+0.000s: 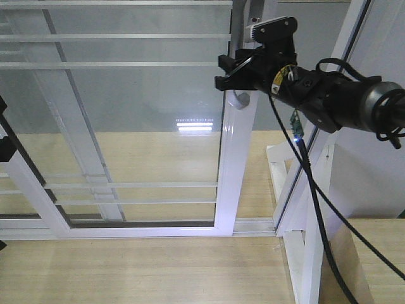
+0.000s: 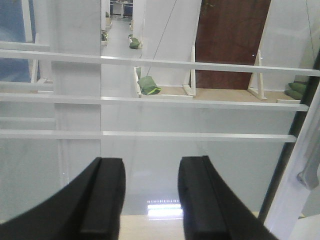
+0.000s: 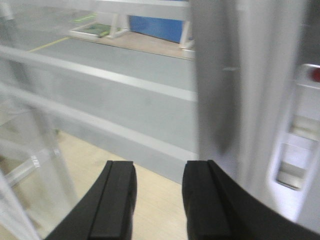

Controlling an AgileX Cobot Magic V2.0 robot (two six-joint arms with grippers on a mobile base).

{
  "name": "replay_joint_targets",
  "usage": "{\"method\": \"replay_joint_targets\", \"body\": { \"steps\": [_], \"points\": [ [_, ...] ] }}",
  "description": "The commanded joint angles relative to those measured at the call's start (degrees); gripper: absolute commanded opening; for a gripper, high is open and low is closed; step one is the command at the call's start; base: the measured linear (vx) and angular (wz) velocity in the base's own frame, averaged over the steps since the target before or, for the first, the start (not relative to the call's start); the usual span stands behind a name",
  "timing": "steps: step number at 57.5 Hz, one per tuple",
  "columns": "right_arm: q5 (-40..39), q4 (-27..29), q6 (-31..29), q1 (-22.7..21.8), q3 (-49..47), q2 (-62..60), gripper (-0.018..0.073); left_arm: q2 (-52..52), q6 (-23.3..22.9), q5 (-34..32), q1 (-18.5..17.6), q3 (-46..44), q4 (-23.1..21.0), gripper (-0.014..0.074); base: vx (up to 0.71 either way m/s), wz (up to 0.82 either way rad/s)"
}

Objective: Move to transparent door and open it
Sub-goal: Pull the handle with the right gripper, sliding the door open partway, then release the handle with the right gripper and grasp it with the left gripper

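Note:
The transparent door [image 1: 235,164] is a glass panel in a white frame with thin horizontal white bars. Its curved grey handle [image 1: 239,99] sits on the right stile. My right gripper [image 1: 221,71] is open, up against the stile at the lower part of the handle, with nothing between its fingers. In the right wrist view the right gripper [image 3: 159,200] is open and the blurred stile [image 3: 225,95] stands just to its right. My left gripper [image 2: 150,200] is open and empty, facing the barred glass [image 2: 150,117]. The handle [image 2: 306,176] shows at that view's right edge.
A second barred glass panel [image 1: 76,126] stands behind at the left. A white floor track [image 1: 158,229] runs under the door. White frame posts [image 1: 304,209] and a wall panel [image 1: 380,50] stand to the right. The right arm's black cable [image 1: 316,209] hangs down. The floor [image 1: 139,272] is light wood.

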Motion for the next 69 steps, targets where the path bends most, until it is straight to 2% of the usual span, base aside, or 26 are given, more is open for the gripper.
{"method": "replay_joint_targets", "body": {
  "steps": [1, 12, 24, 32, 36, 41, 50, 59, 69],
  "points": [
    [-4.5, 0.4, -0.7, 0.9, -1.4, -2.8, 0.0314, -0.2, -0.3, -5.0, -0.1, -1.9, -0.5, 0.0399, 0.00, 0.00],
    [-1.5, -0.5, 4.0, 0.8, -1.3, -6.6, 0.0314, -0.2, 0.0, -5.0, -0.1, -1.9, 0.1, 0.0399, 0.00, 0.00],
    [19.5, -7.7, 4.7, 0.7, -1.3, -18.1, 0.0314, -0.2, -1.1, -5.0, -0.1, -1.9, 11.6, 0.0399, 0.00, 0.00],
    [31.0, -8.8, 4.5, 0.7, -0.7, -25.5, 0.0314, 0.2, -6.3, -5.2, -0.1, -1.9, 13.5, 0.0399, 0.00, 0.00],
    [30.8, -8.8, 4.1, 0.7, 2.5, -29.3, 0.0314, 1.3, -7.7, -5.6, -0.3, -2.2, 13.8, 0.0401, 0.00, 0.00],
    [30.5, -8.8, 4.1, 0.7, 8.9, -34.3, 0.0314, 3.4, -7.9, -8.1, -1.0, -2.3, 16.2, 0.0407, 0.00, 0.00],
    [30.9, -8.4, 6.2, 0.7, 21.5, -44.1, 0.0314, 9.3, -8.7, -11.3, -4.0, -4.4, 19.0, 0.0426, 0.00, 0.00],
    [33.3, -7.3, 10.7, 0.7, 30.4, -54.7, 0.0314, 16.3, -9.4, -12.9, -6.7, -8.9, 19.1, 0.0438, 0.00, 0.00],
    [38.5, -8.0, 11.1, 0.7, 34.4, -63.3, 0.0314, 24.7, -9.4, -15.6, -9.3, -15.0, 19.1, 0.0438, 0.00, 0.00]
  ]
}}
